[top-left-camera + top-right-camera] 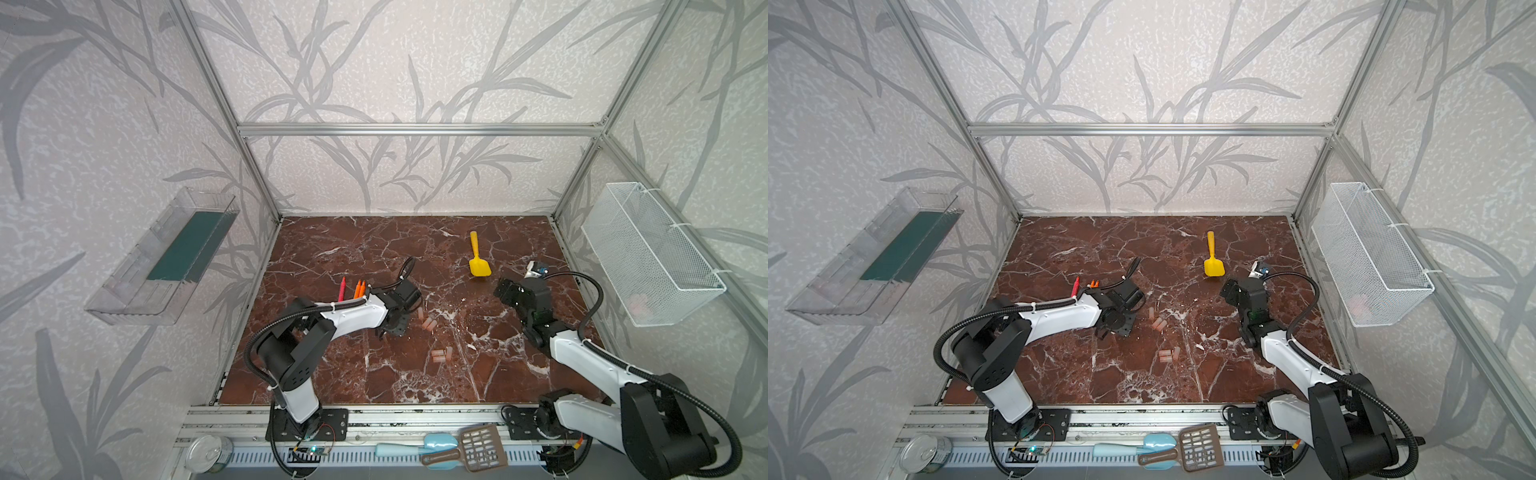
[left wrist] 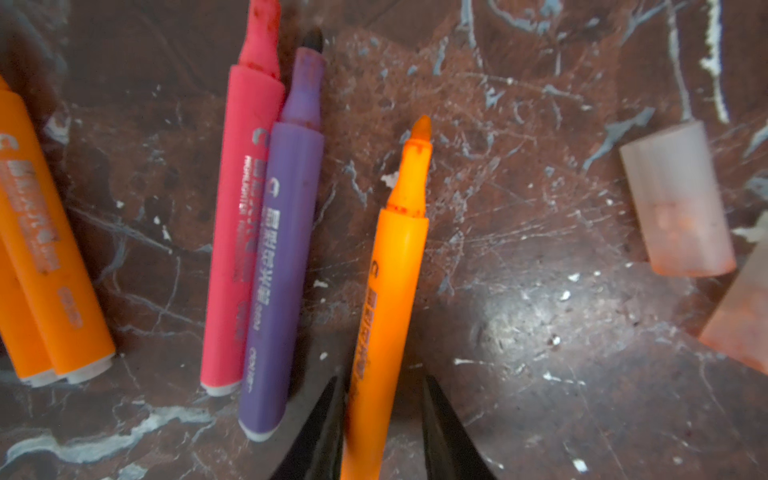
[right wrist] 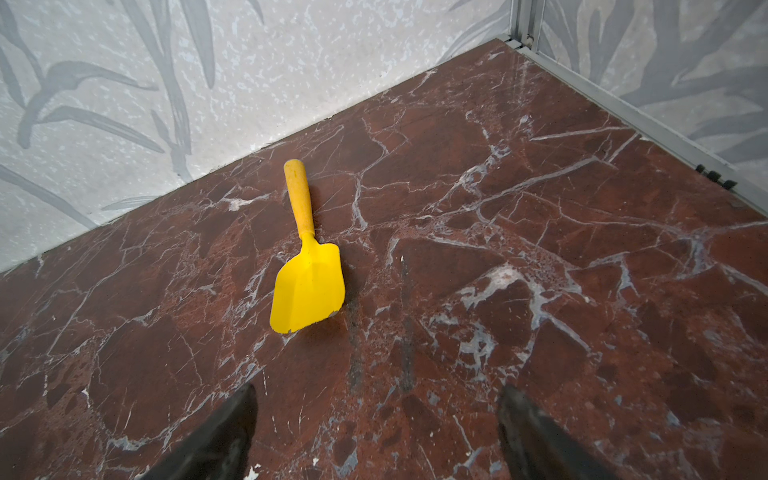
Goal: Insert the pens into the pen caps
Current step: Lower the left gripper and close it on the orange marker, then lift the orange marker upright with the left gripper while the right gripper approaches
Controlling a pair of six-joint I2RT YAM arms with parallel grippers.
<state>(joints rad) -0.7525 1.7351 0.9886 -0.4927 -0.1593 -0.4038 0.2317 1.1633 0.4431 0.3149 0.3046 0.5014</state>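
In the left wrist view my left gripper (image 2: 380, 399) is open around an orange pen (image 2: 399, 266). One jaw touches the barrel and a narrow gap shows at the other. A red-pink pen (image 2: 245, 199) and a purple pen (image 2: 286, 249) lie side by side next to it, with two more orange pens (image 2: 37, 232) beyond. Two translucent pen caps (image 2: 677, 199) lie on the other side. In both top views the left gripper (image 1: 384, 332) (image 1: 1102, 332) points down beside several caps (image 1: 429, 324) (image 1: 1158, 323). The arm hides most of the pens (image 1: 359, 289). My right gripper (image 3: 376, 415) (image 1: 500, 286) hangs open and empty.
A yellow toy shovel (image 1: 478, 262) (image 3: 309, 266) lies at the back right, ahead of the right gripper. More caps (image 1: 441, 354) lie toward the front middle. A white mesh basket (image 1: 652, 253) hangs on the right wall and a clear tray (image 1: 166, 257) on the left wall.
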